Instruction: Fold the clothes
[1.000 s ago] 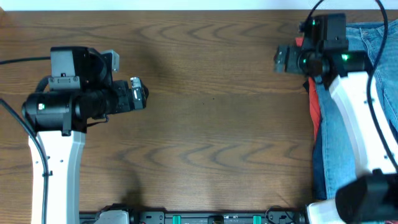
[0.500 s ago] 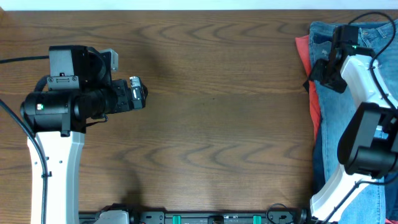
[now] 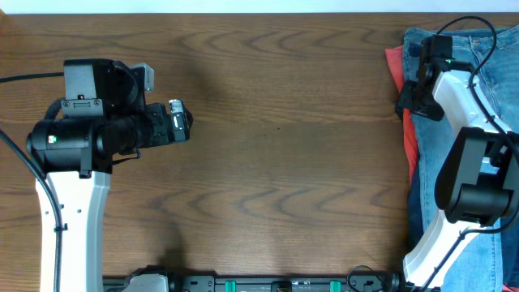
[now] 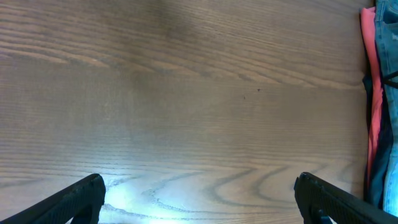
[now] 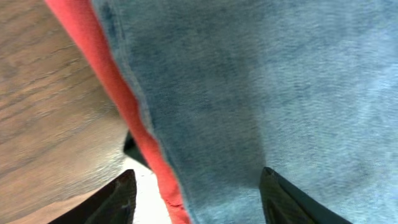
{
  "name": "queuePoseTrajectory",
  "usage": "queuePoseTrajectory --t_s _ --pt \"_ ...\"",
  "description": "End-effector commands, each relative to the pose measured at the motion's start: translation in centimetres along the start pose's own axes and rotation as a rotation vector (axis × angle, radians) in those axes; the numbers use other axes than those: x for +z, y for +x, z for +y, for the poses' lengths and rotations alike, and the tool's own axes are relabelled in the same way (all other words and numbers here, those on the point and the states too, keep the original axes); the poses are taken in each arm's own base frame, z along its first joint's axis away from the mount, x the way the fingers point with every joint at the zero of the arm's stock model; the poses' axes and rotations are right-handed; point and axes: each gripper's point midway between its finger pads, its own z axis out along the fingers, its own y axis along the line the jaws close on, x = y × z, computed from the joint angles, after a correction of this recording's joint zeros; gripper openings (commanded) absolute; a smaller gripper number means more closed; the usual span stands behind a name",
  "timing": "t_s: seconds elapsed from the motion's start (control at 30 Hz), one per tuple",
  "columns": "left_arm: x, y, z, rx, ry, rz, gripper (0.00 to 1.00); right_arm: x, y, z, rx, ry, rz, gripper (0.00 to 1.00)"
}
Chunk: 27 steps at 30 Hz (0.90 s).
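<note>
Ideally the right gripper (image 5: pixel 198 186), jaws spread, should pinch only the denim jeans (image 5: pixel 280 93), not the coral-red T-shirt (image 5: pixel 102 68) beneath; the left gripper (image 4: pixel 199 196) hangs with jaws likewise spread.

Surface (image 3: pixel 284 146): brown wood-grain top with a broad wavy figure, filling the overhead view nearly edge to edge. A pale band (image 3: pixel 243 6) runs along its 12 o'clock edge. A black rail (image 3: pixel 276 285) with green fittings lies at 6 o'clock. Lighting: a bright glare patch (image 4: pixel 140 202) shows on the grain toward 7 o'clock in the left wrist view.
</note>
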Motion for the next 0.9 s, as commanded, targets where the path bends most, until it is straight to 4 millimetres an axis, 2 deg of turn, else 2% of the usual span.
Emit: queuePoseTrajectory --t_s 0.0,0.13,0.3,0.37,0.43,0.47,0.57,0.73,0.87 --pt "-0.6 -0.6 -0.2 0.005 -0.007 -0.025 0.98 0.5 0.3 -0.5 -0.019 0.040 0.003 0.58" --pt "-0.6 -0.6 -0.2 0.005 -0.007 -0.024 0.98 1.0 0.7 -1.0 -0.024 0.068 0.012 0.56" --pt "-0.6 -0.6 -0.2 0.005 -0.007 -0.024 0.98 2.6 2.0 -0.9 -0.036 0.081 0.060 0.54" --pt "-0.6 -0.6 -0.2 0.005 -0.007 -0.024 0.98 2.9 2.2 -1.0 -0.037 0.085 0.070 0.45" --pt "-0.6 -0.6 -0.2 0.005 -0.007 -0.024 0.98 2.9 2.1 -1.2 -0.031 0.084 0.067 0.28" --pt "-0.6 -0.6 -0.2 0.005 -0.007 -0.024 0.98 2.7 1.8 -1.3 -0.027 0.084 0.061 0.21" --pt "-0.6 -0.6 -0.2 0.005 -0.007 -0.024 0.98 1.9 1.0 -1.9 -0.009 0.082 0.044 0.11" --pt "-0.6 -0.6 -0.2 0.005 -0.007 -0.024 0.98 -0.9 -0.9 -4.0 0.049 0.078 -0.013 0.01" --pt "-0.6 -0.6 -0.2 0.005 -0.007 -0.024 0.98 -3.5 -2.2 -5.3 0.098 0.039 -0.074 0.01"
